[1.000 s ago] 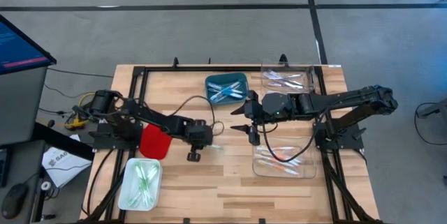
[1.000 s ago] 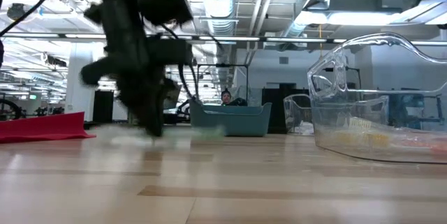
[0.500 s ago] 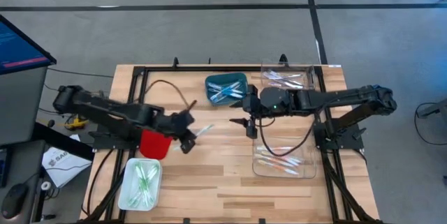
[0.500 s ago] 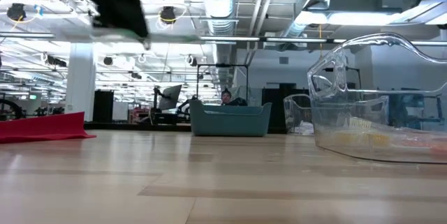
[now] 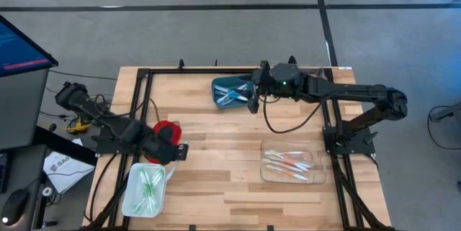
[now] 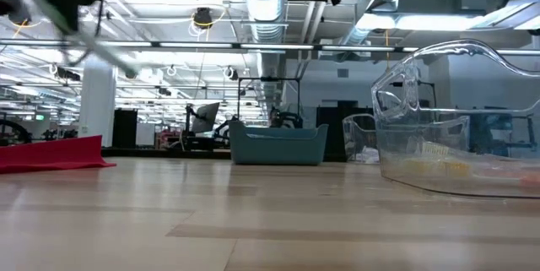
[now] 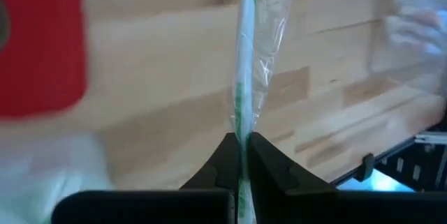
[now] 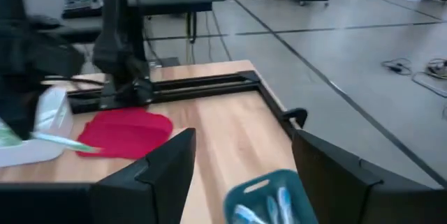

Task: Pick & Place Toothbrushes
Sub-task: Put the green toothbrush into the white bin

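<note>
Wooden planks make up the table (image 5: 216, 180), framed by black rails, with grey floor all around it. Taking the red tray (image 5: 160, 132) as landmark: the left arm reaches in from the table's left edge, its left gripper (image 5: 178, 152) just beside the red tray on the side toward the white tray (image 5: 144, 190), fingers (image 7: 222, 165) pressed together on a wrapped green toothbrush (image 7: 243, 77) that juts out past the fingertips, over the wood between the red and white trays. More green toothbrushes (image 5: 148, 184) lie in the white tray, just in front of the red one. Well apart from the red tray, across the table, the right arm stretches along the far edge, its right gripper (image 5: 253, 96) spread and hanging beside the teal bin (image 5: 232, 91), which holds blue toothbrushes (image 5: 229, 96). Orange-red toothbrushes (image 5: 288, 165) lie in a clear tray (image 5: 292, 162) on the right, far from the red tray.
</note>
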Action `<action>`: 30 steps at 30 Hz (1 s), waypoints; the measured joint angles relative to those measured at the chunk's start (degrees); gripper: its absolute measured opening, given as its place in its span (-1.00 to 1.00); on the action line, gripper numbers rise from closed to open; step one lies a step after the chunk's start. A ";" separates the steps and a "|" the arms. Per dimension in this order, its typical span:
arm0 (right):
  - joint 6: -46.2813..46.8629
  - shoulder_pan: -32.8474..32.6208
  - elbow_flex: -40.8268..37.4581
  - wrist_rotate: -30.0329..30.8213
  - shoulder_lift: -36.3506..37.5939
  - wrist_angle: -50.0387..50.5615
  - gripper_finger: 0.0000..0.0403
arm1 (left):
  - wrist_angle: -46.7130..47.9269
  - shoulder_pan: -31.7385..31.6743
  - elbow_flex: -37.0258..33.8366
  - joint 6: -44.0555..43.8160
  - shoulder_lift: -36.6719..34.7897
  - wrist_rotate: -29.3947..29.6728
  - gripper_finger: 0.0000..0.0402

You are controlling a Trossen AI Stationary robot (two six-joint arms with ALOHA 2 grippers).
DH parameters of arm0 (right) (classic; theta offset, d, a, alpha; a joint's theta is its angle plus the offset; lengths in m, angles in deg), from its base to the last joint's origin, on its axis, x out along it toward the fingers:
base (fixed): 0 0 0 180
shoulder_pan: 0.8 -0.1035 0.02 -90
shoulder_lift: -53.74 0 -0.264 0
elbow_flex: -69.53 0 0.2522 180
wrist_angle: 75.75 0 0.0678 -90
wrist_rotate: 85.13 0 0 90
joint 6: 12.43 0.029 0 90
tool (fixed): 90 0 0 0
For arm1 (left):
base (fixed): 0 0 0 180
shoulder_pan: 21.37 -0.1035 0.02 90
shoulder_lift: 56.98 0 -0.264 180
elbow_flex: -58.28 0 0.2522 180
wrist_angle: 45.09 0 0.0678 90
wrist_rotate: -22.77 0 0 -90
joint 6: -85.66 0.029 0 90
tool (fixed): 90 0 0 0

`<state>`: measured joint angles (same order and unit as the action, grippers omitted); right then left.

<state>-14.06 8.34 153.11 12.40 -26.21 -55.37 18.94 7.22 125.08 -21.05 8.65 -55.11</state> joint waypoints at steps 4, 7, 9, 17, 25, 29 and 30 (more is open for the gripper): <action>-0.60 2.19 0.00 -0.04 -0.09 -3.12 0.16 | 2.42 5.92 0.06 -13.57 0.00 0.30 -0.98; -1.77 3.48 0.16 -0.04 -1.63 -10.07 0.16 | 5.85 9.88 2.36 -21.01 0.24 0.89 -0.98; -1.85 4.44 -0.03 -0.02 -3.15 -15.58 0.16 | 9.19 10.96 5.66 -22.84 1.40 -0.54 -0.98; 0.60 7.26 1.71 -0.05 -10.28 -32.60 0.16 | 33.77 12.25 26.99 -25.39 12.39 -10.98 -0.98; 0.58 7.75 4.85 -0.13 -12.40 -32.75 0.16 | 39.83 12.73 32.77 -25.40 20.41 -16.31 -0.98; 0.11 7.60 4.90 -0.17 -12.37 -32.40 0.16 | 39.93 14.36 32.68 -24.90 21.64 -16.31 -0.98; 0.13 7.60 4.90 -0.17 -12.37 -32.36 0.16 | 39.87 14.75 32.34 -24.92 21.64 -16.42 -0.98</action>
<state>-13.92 15.94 158.00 12.23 -38.58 -87.73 58.81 21.97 157.42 -45.97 30.28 -71.53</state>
